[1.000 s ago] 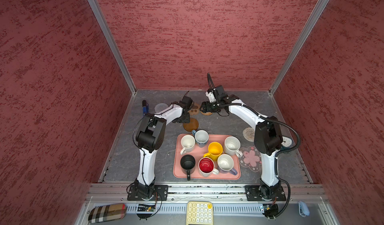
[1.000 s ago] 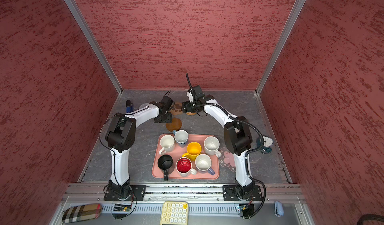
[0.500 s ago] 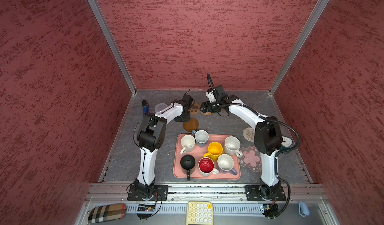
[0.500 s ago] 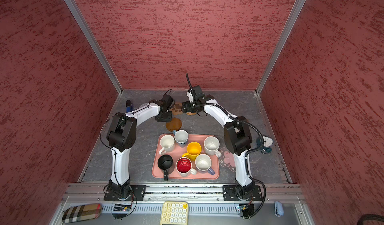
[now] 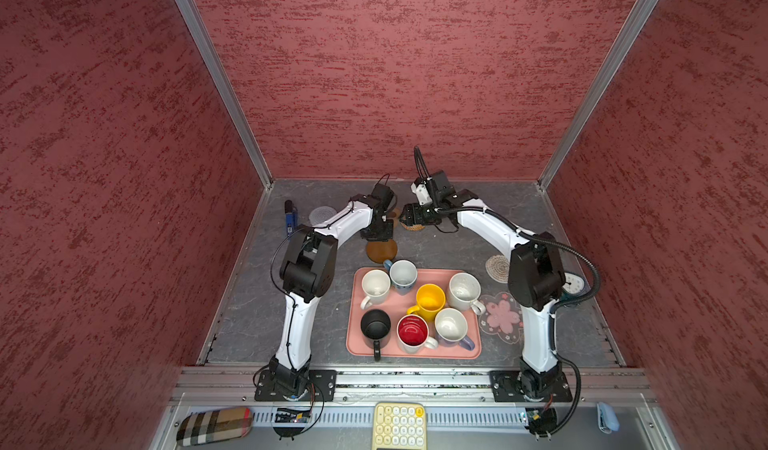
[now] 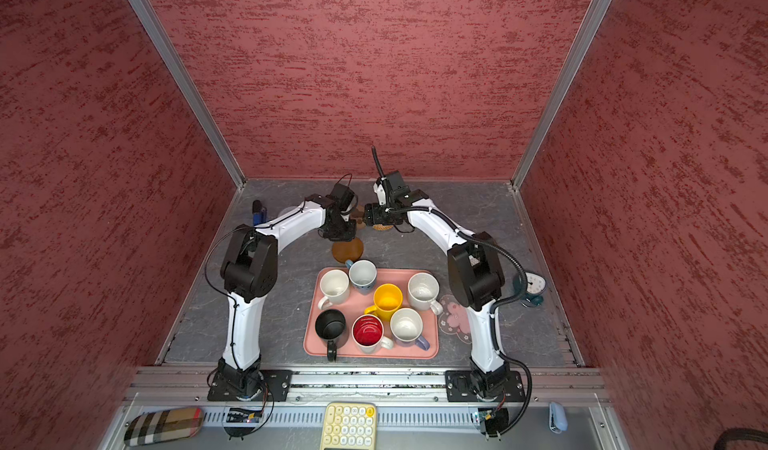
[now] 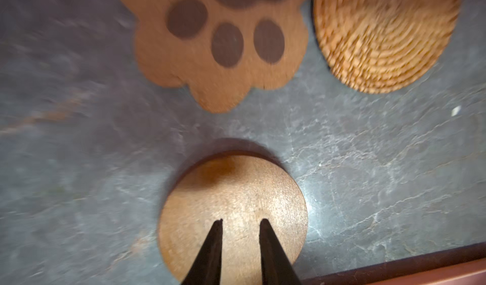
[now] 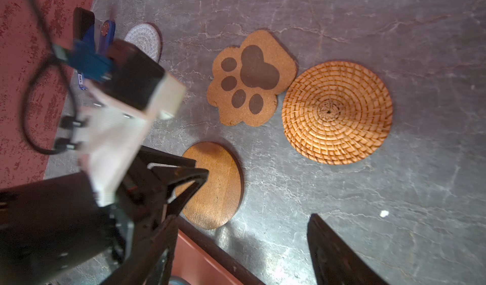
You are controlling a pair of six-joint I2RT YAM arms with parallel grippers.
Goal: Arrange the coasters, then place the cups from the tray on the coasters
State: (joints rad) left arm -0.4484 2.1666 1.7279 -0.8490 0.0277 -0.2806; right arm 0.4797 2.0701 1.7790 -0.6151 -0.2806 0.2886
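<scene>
My left pincer point(image 7: 240, 221), nearly pressed together, sits over the round brown coaster point(image 7: 234, 191) between the salmon-pink tray point(image 5: 415, 351) and the table's far edge; whether it grips, I cannot tell. The thin disc may skid into the tray. My spread, empty right pincer point(image 5: 406, 219) hovers close: they could clash.

The grey worktop point(image 5: 249, 315) bears the pink tray point(image 5: 415, 354) near its front edge, with the paw coaster point(image 8: 252, 78), wicker coaster point(image 8: 336, 112) and brown disc point(image 8: 218, 186) behind it.

Both arms arch toward twelve o'clock, wrists nearly meeting. The left pincer point(image 7: 242, 221) points down, jaws narrowly apart. The right pincer point(image 5: 405, 220), at its two o'clock, gapes wide.
</scene>
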